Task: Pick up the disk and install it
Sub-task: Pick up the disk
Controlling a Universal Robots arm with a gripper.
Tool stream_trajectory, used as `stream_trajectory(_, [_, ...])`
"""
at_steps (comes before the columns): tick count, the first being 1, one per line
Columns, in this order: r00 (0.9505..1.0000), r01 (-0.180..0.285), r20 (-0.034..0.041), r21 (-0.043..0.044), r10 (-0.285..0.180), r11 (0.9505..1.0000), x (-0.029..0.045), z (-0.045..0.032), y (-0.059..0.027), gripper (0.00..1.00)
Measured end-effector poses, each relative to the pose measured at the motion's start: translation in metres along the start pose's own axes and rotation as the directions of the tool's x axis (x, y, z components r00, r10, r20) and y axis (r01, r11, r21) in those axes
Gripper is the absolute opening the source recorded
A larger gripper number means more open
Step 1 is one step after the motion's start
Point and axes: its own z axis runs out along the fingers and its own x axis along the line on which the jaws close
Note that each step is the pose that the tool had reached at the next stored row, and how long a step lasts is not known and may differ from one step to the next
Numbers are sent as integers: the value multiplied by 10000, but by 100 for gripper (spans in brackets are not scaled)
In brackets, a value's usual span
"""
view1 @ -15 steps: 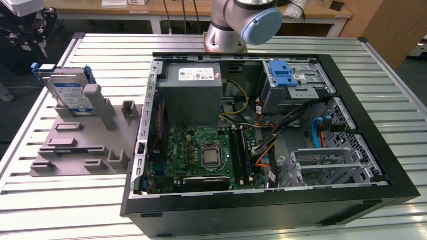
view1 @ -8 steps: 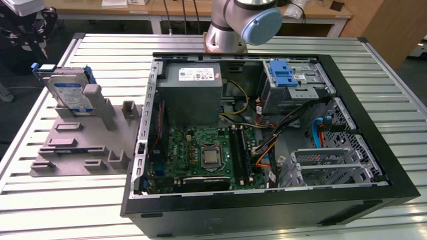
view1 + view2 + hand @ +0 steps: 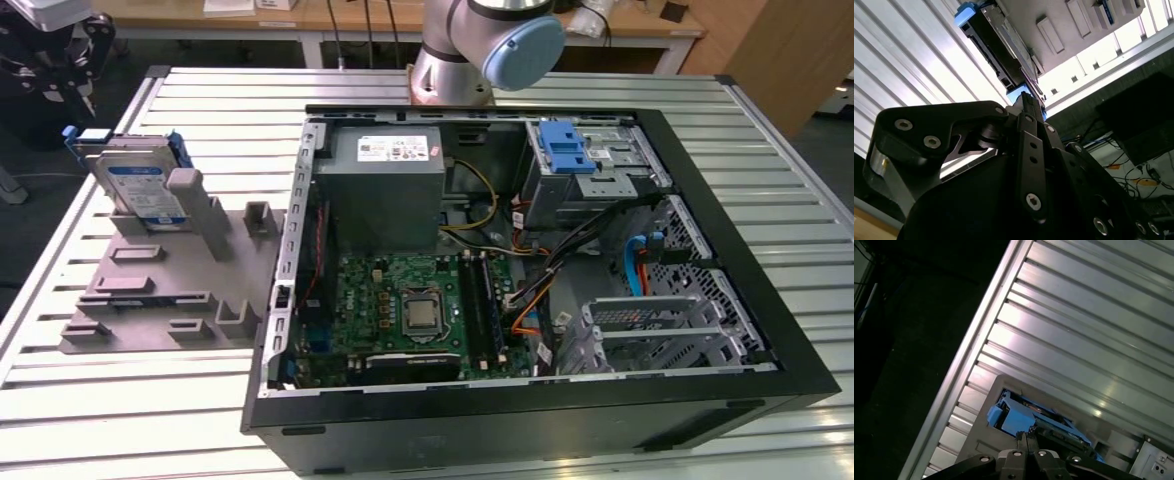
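The disk [image 3: 144,185] stands on edge in a grey fixture [image 3: 160,290] at the exterior view's left, outside the computer case. It is silver with a white-and-blue label and a blue carrier bracket. In the second wrist view the disk [image 3: 1004,50] lies just beyond my gripper [image 3: 1026,97], whose black fingers are together. In the first wrist view my gripper [image 3: 1025,436] hovers over the blue end of the disk [image 3: 1014,417]. The fingers are shut with nothing between them, and I cannot tell whether they touch the carrier.
An open black computer case [image 3: 534,410] takes up the middle of the slatted metal table [image 3: 134,420]. Inside are a motherboard [image 3: 400,310], a grey power supply [image 3: 387,170] and a drive cage with a blue latch [image 3: 571,150]. The arm's base [image 3: 467,50] stands behind the case.
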Motion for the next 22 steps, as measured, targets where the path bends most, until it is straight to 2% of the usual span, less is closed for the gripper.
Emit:
stream_trajectory(13, [9987, 500, -8, 4, -500, 9987, 0, 0, 0, 11])
stream_trajectory(22, [9961, 878, -13, 7, -878, 9961, 0, 0, 0, 11])
